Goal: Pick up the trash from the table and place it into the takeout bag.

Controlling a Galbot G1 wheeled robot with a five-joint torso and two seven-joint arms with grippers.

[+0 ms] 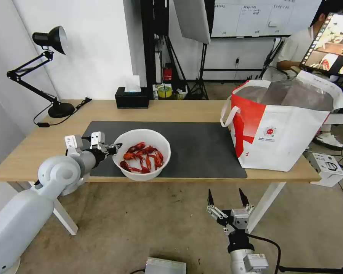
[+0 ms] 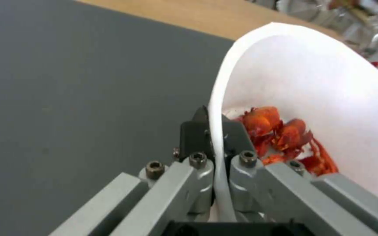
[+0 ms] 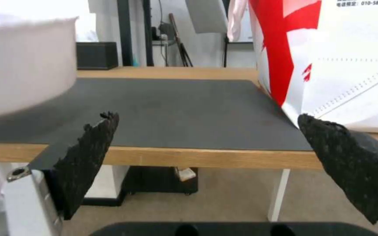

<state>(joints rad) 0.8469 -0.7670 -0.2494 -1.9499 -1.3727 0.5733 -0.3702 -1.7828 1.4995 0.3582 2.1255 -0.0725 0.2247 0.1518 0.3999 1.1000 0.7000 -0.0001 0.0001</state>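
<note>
The light-wood worktop [image 1: 186,108] carries a dark-grey mat [image 1: 202,148] at its centre. Held above the mat is a white bowl [image 1: 141,154] at 7 o'clock, and beside the mat stands a takeout bag [image 1: 282,125] at 3 o'clock. A black lamp [image 1: 53,68] sits at 10 o'clock, a black tissue box [image 1: 132,98] at 12.

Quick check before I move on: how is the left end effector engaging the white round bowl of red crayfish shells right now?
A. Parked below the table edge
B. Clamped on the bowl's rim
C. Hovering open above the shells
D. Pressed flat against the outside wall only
B. In the left wrist view the left end effector has one finger inside and one outside the rim of the white round bowl of red crayfish shells, shut on it.
</note>
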